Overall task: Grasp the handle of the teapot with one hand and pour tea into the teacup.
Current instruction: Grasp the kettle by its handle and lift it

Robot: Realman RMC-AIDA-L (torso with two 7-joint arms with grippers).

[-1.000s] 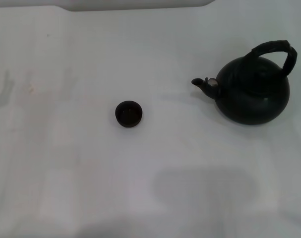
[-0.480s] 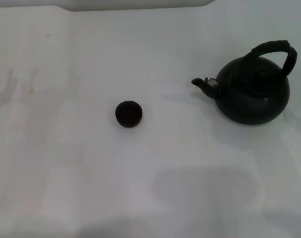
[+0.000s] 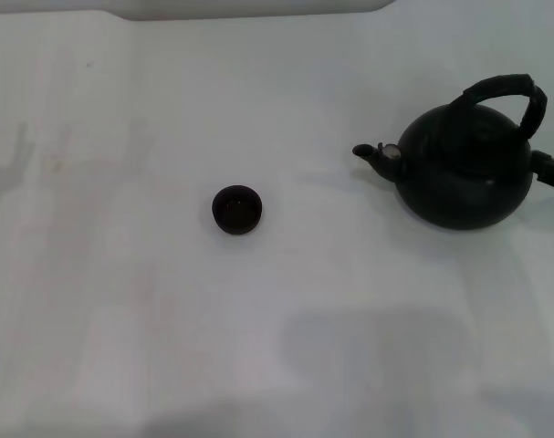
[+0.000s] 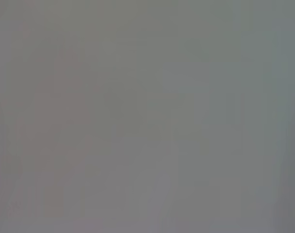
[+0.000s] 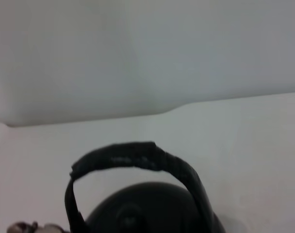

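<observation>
The matte black teapot (image 3: pixel 464 173) stands at the right of the white table, its short spout (image 3: pixel 368 152) turned toward the small dark teacup (image 3: pixel 236 209) near the middle. The wrapped black handle (image 3: pixel 505 91) arches upright over the pot. A black part of my right hand (image 3: pixel 552 171) reaches in from the right edge, just beside the pot's body and below the handle. The right wrist view looks across the handle (image 5: pixel 132 158) and the teapot's top (image 5: pixel 147 208) from close by. My left hand is out of view.
The white table (image 3: pixel 258 347) stretches wide between cup and teapot. A pale raised edge (image 3: pixel 249 9) runs along the back. The left wrist view holds only a plain grey surface.
A black part of my right hand has come in from the right edge and moved closer to the teapot. Teapot and teacup have not moved.
</observation>
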